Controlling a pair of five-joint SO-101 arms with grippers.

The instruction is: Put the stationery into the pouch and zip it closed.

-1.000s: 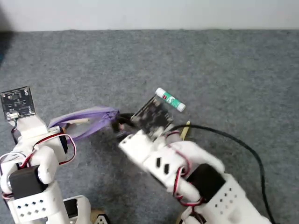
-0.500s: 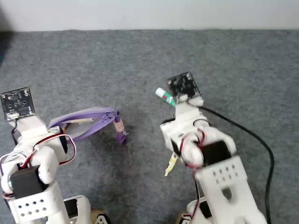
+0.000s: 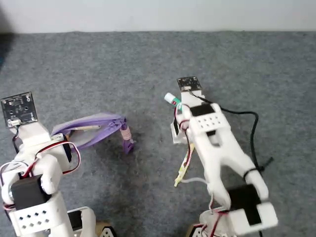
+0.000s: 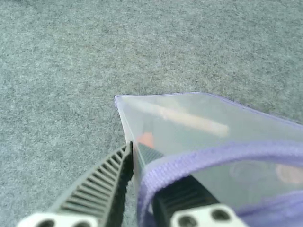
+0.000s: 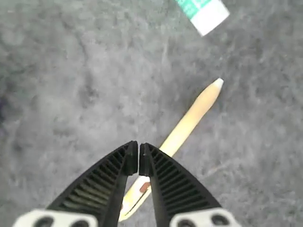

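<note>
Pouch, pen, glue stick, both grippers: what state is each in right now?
Clear pouch with purple trim: gripped at one edge, looks unzipped, cream stick inside.
Left gripper: shut on the pouch's edge.
Right gripper: shut, empty, above the pen.
Cream-yellow pen: lying on the grey carpet, outside the pouch.
White glue stick with green label: lying on the carpet, outside the pouch.

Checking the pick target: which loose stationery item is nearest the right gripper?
The yellow pen, lying directly under the right gripper; the green-and-white glue stick lies farther off, beyond the pen's tip.
</note>
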